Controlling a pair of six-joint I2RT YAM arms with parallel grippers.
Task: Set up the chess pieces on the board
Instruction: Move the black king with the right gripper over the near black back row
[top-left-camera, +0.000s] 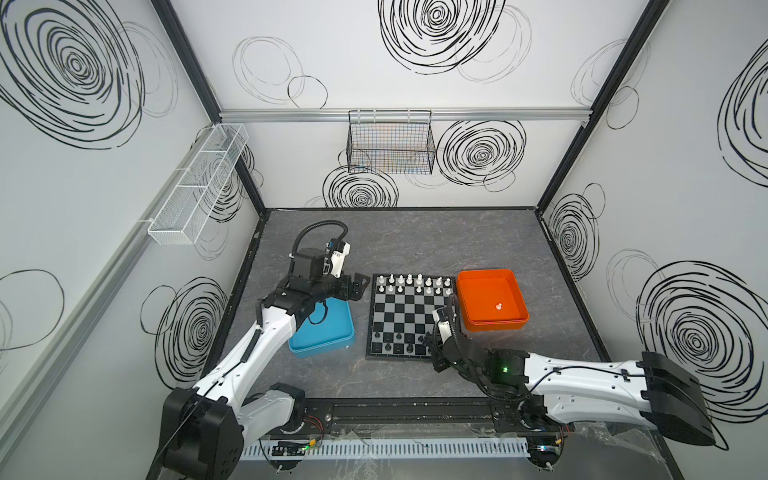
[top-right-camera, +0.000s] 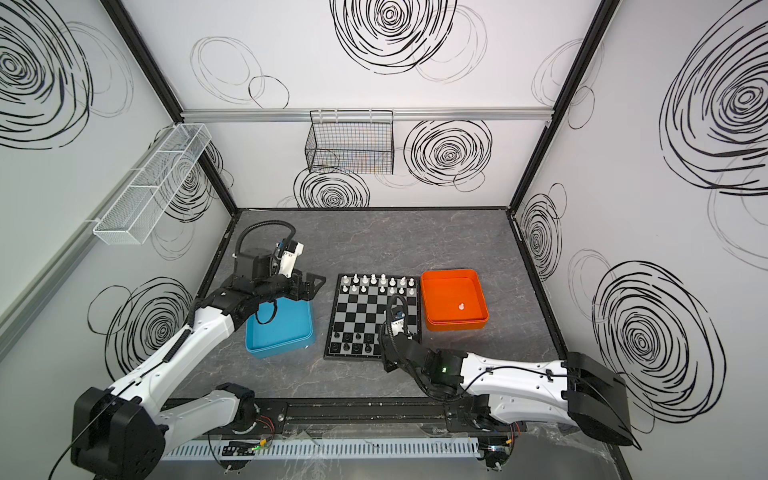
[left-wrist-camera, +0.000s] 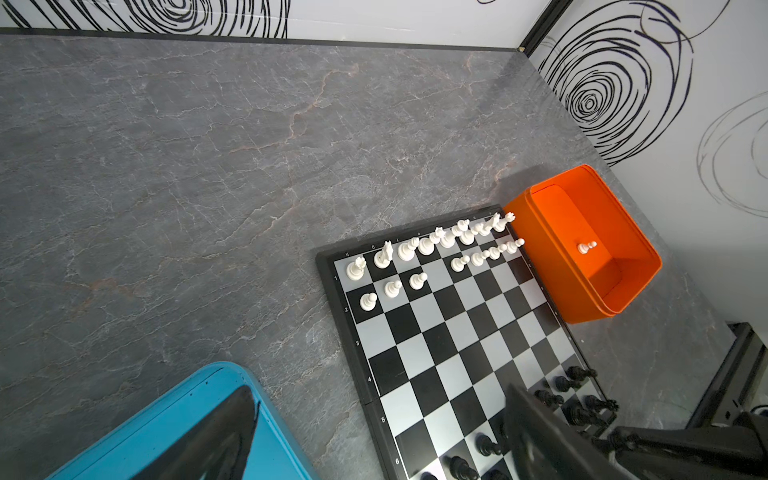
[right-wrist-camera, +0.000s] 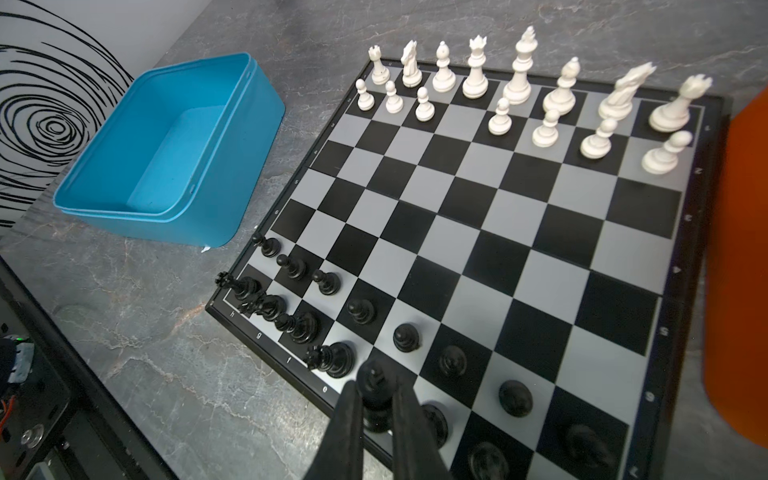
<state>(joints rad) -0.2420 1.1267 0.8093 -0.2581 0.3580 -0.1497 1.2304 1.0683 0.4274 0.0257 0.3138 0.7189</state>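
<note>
The board (top-left-camera: 409, 309) (top-right-camera: 365, 309) lies mid-table. White chess pieces (top-left-camera: 411, 282) (right-wrist-camera: 515, 83) stand in its far two rows, with one square empty, black ones (top-left-camera: 395, 336) (right-wrist-camera: 299, 291) in its near rows. One white pawn (top-left-camera: 498, 307) (left-wrist-camera: 586, 247) lies in the orange tray (top-left-camera: 486, 272). My right gripper (right-wrist-camera: 376, 399) (top-left-camera: 429, 340) is shut on a tall black piece (right-wrist-camera: 376, 380) with a cross on top, upright over the near-row square by the letter d. My left gripper (top-left-camera: 359, 286) (left-wrist-camera: 374, 449) hangs open and holds nothing, between the blue tray (top-left-camera: 332, 332) and the board's far left corner.
The blue tray (right-wrist-camera: 166, 145) is empty. The orange tray (right-wrist-camera: 739, 249) sits tight against the board's right edge. A black wire basket (top-left-camera: 390, 141) hangs on the back wall, a white one (top-left-camera: 199, 183) on the left wall. A black rail (top-left-camera: 415, 411) runs along the table's front.
</note>
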